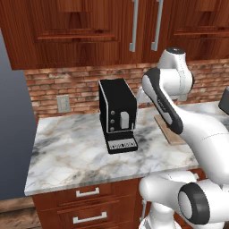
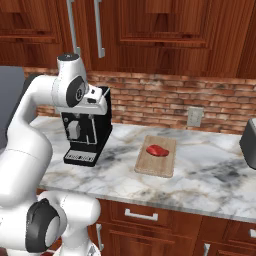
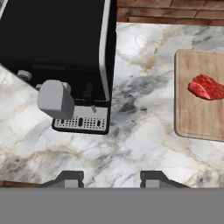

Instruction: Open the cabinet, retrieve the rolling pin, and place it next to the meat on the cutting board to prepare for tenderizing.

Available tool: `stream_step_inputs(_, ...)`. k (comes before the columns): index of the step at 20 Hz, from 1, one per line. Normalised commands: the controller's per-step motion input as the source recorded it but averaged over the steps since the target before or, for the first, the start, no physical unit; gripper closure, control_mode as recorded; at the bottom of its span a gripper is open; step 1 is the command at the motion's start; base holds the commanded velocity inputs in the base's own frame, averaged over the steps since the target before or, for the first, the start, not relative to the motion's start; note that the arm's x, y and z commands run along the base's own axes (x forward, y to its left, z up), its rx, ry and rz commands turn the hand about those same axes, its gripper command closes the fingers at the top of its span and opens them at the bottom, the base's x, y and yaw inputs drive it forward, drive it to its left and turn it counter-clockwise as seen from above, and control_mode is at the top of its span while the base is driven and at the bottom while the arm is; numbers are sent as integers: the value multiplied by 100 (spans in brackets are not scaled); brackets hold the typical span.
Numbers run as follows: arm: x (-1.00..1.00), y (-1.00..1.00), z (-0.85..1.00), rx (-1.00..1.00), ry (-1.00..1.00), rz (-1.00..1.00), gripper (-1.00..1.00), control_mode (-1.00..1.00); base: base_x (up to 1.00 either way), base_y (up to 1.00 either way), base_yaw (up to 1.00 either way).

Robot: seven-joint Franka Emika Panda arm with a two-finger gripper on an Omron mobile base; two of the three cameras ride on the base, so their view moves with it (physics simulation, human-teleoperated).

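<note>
The cabinet hangs above the counter, both doors shut, its long silver handles side by side. The rolling pin is out of view. The cutting board lies on the marble counter right of the coffee machine, with the red meat on its far half. In the left base view my arm covers most of the board. My gripper is open and empty. It hovers over bare counter in front of the coffee machine, left of the board.
A black coffee machine stands on the counter under the cabinet. A dark appliance sits at the far right. Wall outlets are set in the brick. Drawers run below the counter.
</note>
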Motion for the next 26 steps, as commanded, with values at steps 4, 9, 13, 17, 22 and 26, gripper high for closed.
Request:
stream_step_inputs(4, -9, 0, 0, 0, -1, 0, -100, -100, 0, 0, 0)
stream_step_inputs(9, -32, -12, 2, 0, -12, -2, -100, -100, 0, 0, 0)
stream_step_inputs(13, -66, -6, 21, 0, -31, -8, -100, -100, 0, 0, 0)
stream_step_inputs(17, -79, 0, 38, -2, -40, -6, -100, -100, 0, 0, 0)
stream_step_inputs(22, -62, 0, 54, -1, -38, -6, -100, -100, 0, 0, 0)
stream_step_inputs(26, -35, 0, 63, 0, -36, -2, -100, -100, 0, 0, 0)
